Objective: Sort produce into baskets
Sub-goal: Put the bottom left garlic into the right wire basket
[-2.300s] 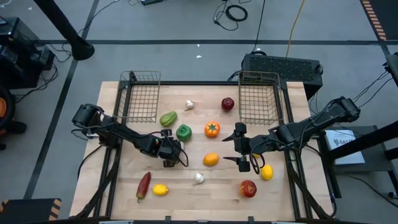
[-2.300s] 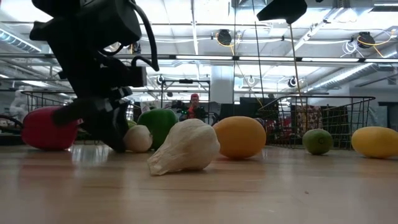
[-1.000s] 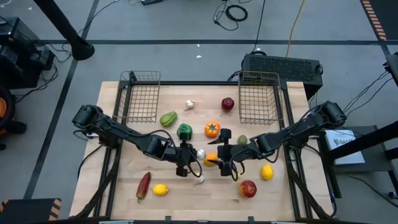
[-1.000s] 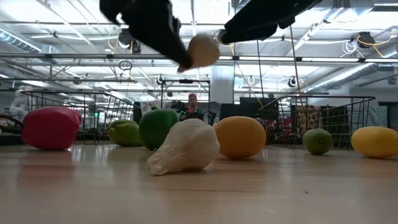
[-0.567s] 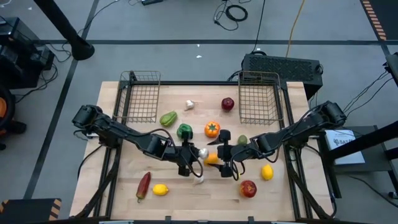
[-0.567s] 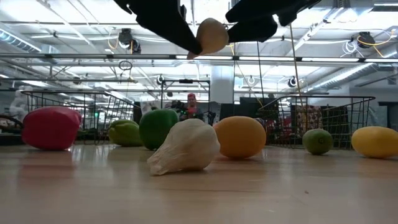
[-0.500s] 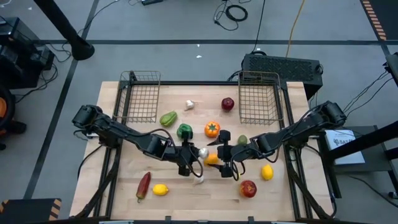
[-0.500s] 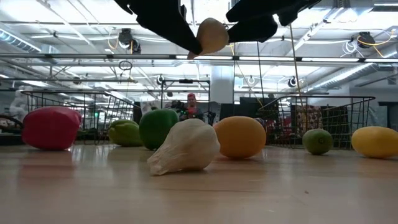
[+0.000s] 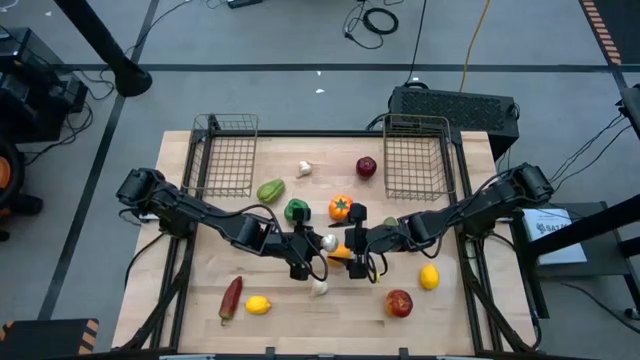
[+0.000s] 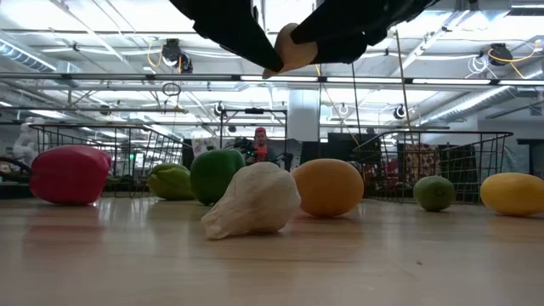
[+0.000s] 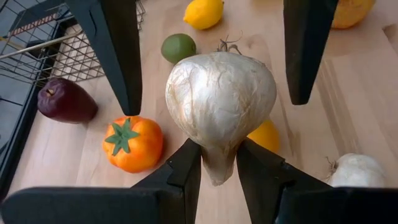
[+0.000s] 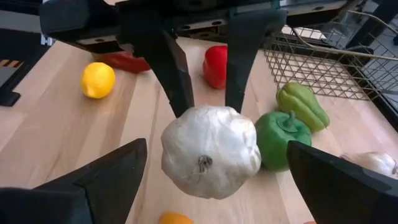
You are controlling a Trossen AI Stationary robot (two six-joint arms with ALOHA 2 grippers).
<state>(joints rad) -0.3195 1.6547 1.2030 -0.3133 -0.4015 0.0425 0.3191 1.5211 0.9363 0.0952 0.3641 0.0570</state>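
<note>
Your left gripper [image 11: 219,163] pinches the white papery garlic bulb [image 11: 221,99] by its stem, aloft for handover; your right gripper [image 12: 211,165] straddles it, jaws wide.

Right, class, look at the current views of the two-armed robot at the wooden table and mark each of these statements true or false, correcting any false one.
1. The left tool grips a white papery garlic bulb in mid-air. True.
2. The right tool is shut on that bulb. False: its fingers stand wide open on either side of it.
3. Both dark wire mesh baskets, left and right, hold produce. False: both look empty.
4. A second white garlic bulb lies on the table. True.
5. The yellow lemon lies inside the right basket. False: it lies on the table near the red apple.
</note>
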